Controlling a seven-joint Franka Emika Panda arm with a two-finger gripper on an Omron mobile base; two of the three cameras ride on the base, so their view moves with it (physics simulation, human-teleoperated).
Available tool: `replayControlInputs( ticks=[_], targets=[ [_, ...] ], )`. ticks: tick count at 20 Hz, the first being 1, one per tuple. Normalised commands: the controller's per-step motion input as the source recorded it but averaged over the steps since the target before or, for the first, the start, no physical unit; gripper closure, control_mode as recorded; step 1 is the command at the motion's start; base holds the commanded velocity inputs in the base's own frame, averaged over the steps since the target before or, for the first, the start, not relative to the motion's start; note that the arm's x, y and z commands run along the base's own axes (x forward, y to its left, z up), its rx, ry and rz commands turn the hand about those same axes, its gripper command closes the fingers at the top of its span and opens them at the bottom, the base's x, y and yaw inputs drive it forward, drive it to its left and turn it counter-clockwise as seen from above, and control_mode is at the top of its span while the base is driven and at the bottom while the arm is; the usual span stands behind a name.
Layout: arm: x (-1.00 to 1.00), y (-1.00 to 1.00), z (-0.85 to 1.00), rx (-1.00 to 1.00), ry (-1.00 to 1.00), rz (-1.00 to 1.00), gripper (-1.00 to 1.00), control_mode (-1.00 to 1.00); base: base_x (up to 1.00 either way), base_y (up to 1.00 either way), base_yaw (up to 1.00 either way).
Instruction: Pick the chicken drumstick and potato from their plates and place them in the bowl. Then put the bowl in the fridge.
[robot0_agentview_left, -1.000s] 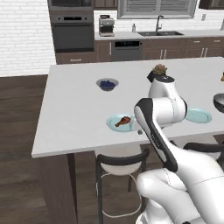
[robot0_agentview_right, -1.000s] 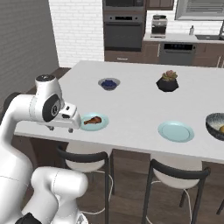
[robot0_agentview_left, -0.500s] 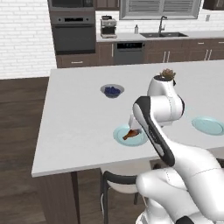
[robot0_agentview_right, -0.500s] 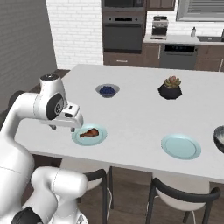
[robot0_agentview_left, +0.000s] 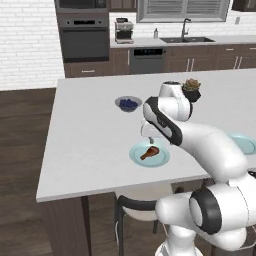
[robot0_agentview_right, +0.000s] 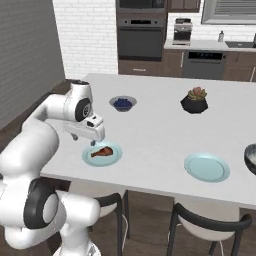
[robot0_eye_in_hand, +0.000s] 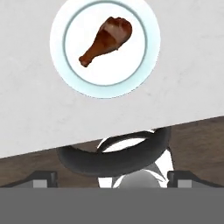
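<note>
Two plates sit on the white counter (robot0_agentview_right: 150, 145), both near its front edge. One plate (robot0_agentview_right: 95, 158) on the left carries a single drumstick (robot0_agentview_right: 103, 151), which lies in the middle of it; in the hand view the drumstick (robot0_eye_in_hand: 106, 40) has its thick end to the upper right and its thin bone end to the lower left of the plate (robot0_eye_in_hand: 144, 61). One more plate (robot0_agentview_right: 207, 167), bare, lies to the right, well apart from the first. One dark bowl (robot0_agentview_right: 251, 159) shows at the right edge of the right base view, cut off by the frame. One small bowl of blueberries (robot0_agentview_right: 122, 103) stands farther back on the left, and one black pot (robot0_agentview_right: 194, 101) with a succulent stands farther back to the right of it. Two stools (robot0_agentview_right: 210, 220) stand under the near side of the counter.

One arm reaches over the counter's near left part, its elbow raised and its wrist bent downward. Its gripper (robot0_agentview_right: 92, 144) hangs well above the counter's near edge, on the near side of the drumstick's plate, pointing down, not touching the food. Its jaws are spread wide and grasp nothing.
</note>
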Motion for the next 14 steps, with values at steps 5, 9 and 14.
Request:
replayControlInputs(
  ticks=[5, 9, 14],
  targets=[
    [0.76, 0.0, -0.71, 0.0, 0.09, -0.67, -1.0, -1.0, 0.0, 0.0, 0.0],
    [0.66, 0.0, -0.6, 0.0, 0.01, -0.6, -1.0, -1.0, 0.0, 0.0, 0.0],
    [0.58, -0.23, -0.33, 0.0, 0.0, -0.21, -1.0, -1.0, 0.0, 0.0, 0.0]
  ],
)
